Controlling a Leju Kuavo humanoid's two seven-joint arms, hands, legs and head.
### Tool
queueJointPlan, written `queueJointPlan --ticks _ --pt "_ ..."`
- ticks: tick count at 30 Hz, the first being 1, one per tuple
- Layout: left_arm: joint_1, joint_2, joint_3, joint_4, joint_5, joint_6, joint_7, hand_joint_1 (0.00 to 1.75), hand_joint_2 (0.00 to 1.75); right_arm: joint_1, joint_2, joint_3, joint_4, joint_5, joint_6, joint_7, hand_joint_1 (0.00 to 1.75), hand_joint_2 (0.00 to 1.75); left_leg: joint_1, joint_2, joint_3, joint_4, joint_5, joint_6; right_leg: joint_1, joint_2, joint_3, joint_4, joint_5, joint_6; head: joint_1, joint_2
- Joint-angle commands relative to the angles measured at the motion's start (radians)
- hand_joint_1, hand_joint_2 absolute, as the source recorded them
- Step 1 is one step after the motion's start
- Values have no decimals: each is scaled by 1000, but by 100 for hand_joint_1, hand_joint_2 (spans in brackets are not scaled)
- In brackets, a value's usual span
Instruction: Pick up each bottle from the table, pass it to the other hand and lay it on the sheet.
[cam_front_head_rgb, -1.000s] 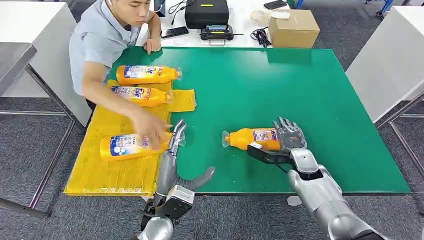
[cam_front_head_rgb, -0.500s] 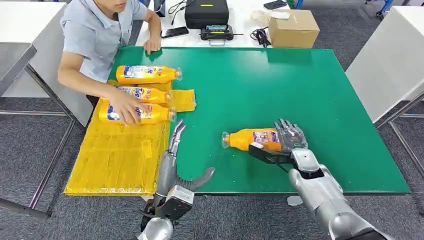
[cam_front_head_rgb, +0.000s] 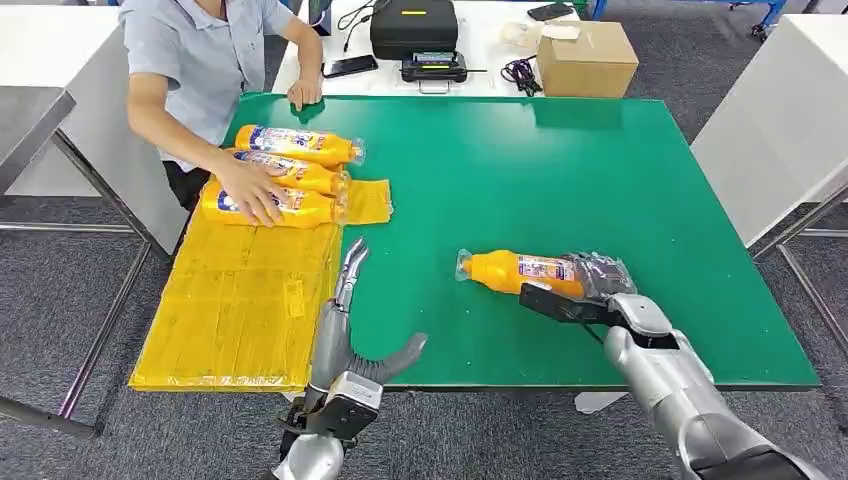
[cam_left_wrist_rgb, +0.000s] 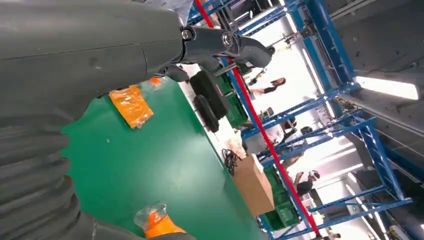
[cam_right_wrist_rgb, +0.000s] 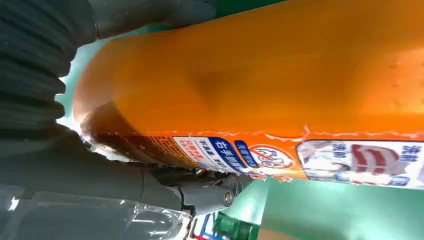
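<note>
Nearest to the robot, the left hand (cam_front_head_rgb: 352, 275) is kept low at the near edge of the green counter (cam_front_head_rgb: 600, 160), beside the yellow sheet (cam_front_head_rgb: 240, 300); its fingers are stretched out and nothing is held in it, and its place is not changed from a second ago. On the other side, the orange bottle (cam_front_head_rgb: 525, 272) is now grasped by the right hand (cam_front_head_rgb: 597, 280), whose fingers are closed around the bottom part, and compared with half a second ago the bottle is carried a little to the right, although whether it is lifted from the counter cannot be told surely. In the right wrist view the orange body (cam_right_wrist_rgb: 260, 75) is pressed close against the hand. It is judged that the pick-up is started and the pass to the left hand is the next step. Farther away, three bottles (cam_front_head_rgb: 290, 175) are now gathered together at the far end of the sheet by a person's hand (cam_front_head_rgb: 250, 195), so the near part is left free for laying.
</note>
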Motion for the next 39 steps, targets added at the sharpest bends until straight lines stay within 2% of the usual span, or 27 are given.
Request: queueJointPlan --ticks 1,3,5,6,7,10,11,13,17,26,29,30,36,39 --pt "-44 42 -42 67 18 -6 -6 0 175 57 -23 -23 58 -73 21 -47 175 175 3 -4 5 -2 0 -4 3 -4 7 -3 -1 -4 0 0" --pt "-44 42 -44 62 20 -5 -7 0 175 80 -9 -56 22 -143 21 -112 175 175 2 -4 5 -2 0 -3 3 -4 7 -3 -1 -3 0 0" --pt "-44 41 -43 60 37 -5 -16 0 175 127 -4 -97 -57 -274 73 -177 175 175 3 -3 6 -2 0 -3 3 -4 8 -3 -1 -4 0 0" --pt "-34 20 -17 56 98 -5 -32 0 175 163 5 -129 -121 -366 99 -237 175 175 3 -2 7 -1 -1 -4 3 -3 9 -3 -1 -4 0 0" --pt "-46 13 -4 78 184 -10 -46 0 175 198 13 -143 -191 -424 117 -252 175 175 3 -3 7 -2 0 -4 3 -4 9 -3 -1 -4 0 0" --pt "-70 19 -7 115 222 -5 -69 0 175 218 12 -133 -240 -435 122 -219 175 175 2 0 8 -2 -1 -3 3 0 10 -2 0 -3 0 0" --pt "-67 -4 28 134 391 -84 -48 0 175 245 32 -168 -293 -516 131 -263 175 175 3 1 8 -1 -1 -4 3 0 9 -2 0 -4 1 0" --pt "-80 -9 30 179 568 -161 -8 0 175 293 59 -187 -408 -592 149 -263 175 175 2 3 8 -1 -2 -5 3 1 8 -2 0 -4 0 0" --pt "-88 -1 20 211 758 -229 33 0 175 298 77 -165 -500 -690 198 -257 175 175 2 3 6 -1 -2 -4 3 2 6 0 0 -3 0 0" --pt "-103 10 -1 231 839 -230 32 0 175 275 103 -95 -536 -729 214 -252 175 175 2 3 1 -1 -1 -3 2 2 1 0 -1 -2 0 0" --pt "-124 12 -30 264 876 -270 52 0 175 241 120 -56 -496 -741 210 -256 175 175 2 3 2 0 -2 -4 2 2 2 0 -1 -3 0 0" --pt "-130 15 -32 268 938 -331 89 0 175 222 128 -21 -479 -749 220 -262 175 175 1 3 0 -1 -1 -3 2 3 0 0 0 -2 0 0" --pt "-155 18 -39 246 986 -366 81 0 175 166 152 84 -409 -760 240 -249 175 175 2 6 -1 0 -2 -4 2 5 -1 0 0 -3 0 0" --pt "-155 18 -39 246 986 -366 81 0 175 166 152 84 -409 -760 240 -249 175 175 2 6 0 0 -3 -4 3 5 0 1 -1 -4 0 0"
